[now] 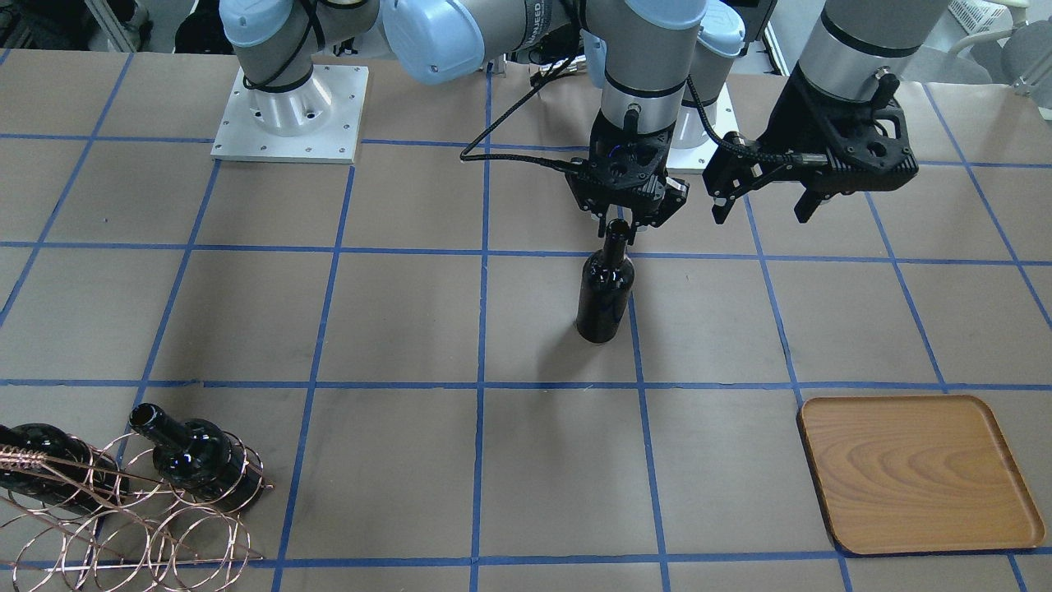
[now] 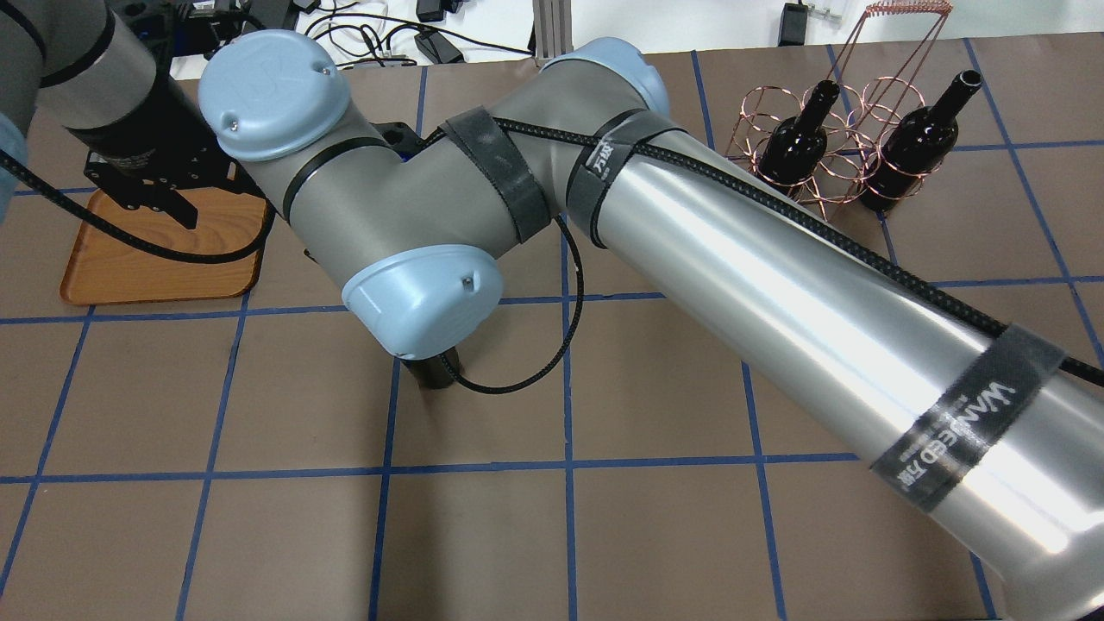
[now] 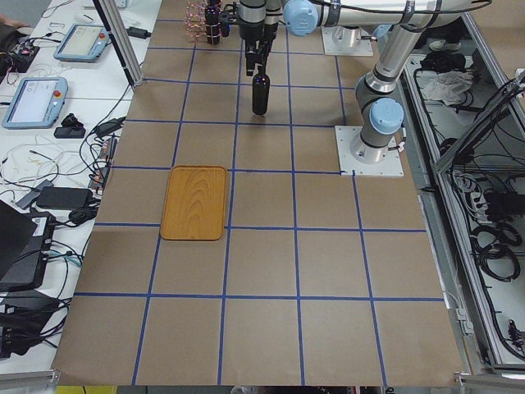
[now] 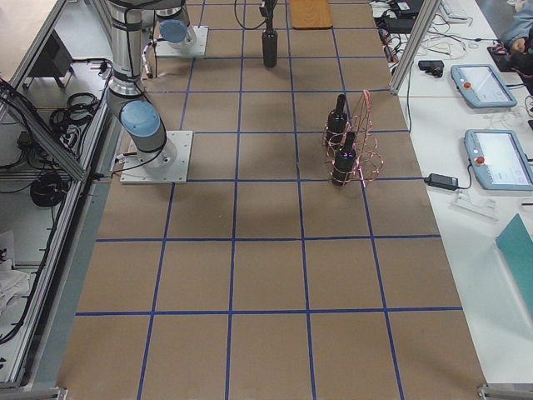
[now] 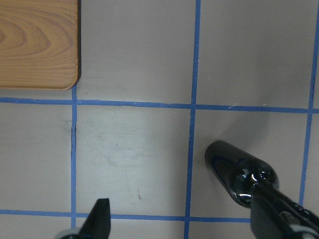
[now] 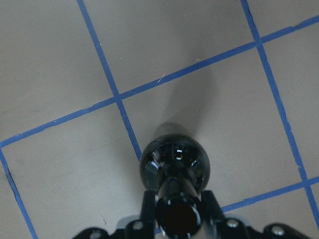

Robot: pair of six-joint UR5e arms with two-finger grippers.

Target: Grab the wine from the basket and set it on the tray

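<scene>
Lower right of front view: wooden tray (image 1: 920, 473). Lower left: wire basket (image 1: 123, 510) holding two black bottles (image 1: 193, 452).

Centre: wine bottle (image 1: 605, 288) upright on desk (image 1: 394, 312), well apart from tray. Right fingers (image 6: 148, 206) opening around its neck only. Left fingers (image 5: 99, 216) apart, nearby.

Risk: glossy neck slips, or bottle swings in transit and topples at the tray.

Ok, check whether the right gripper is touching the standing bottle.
Touching. In the right wrist view the right gripper has its fingers flush against both sides of the neck of the bottle, with no gap.
</scene>
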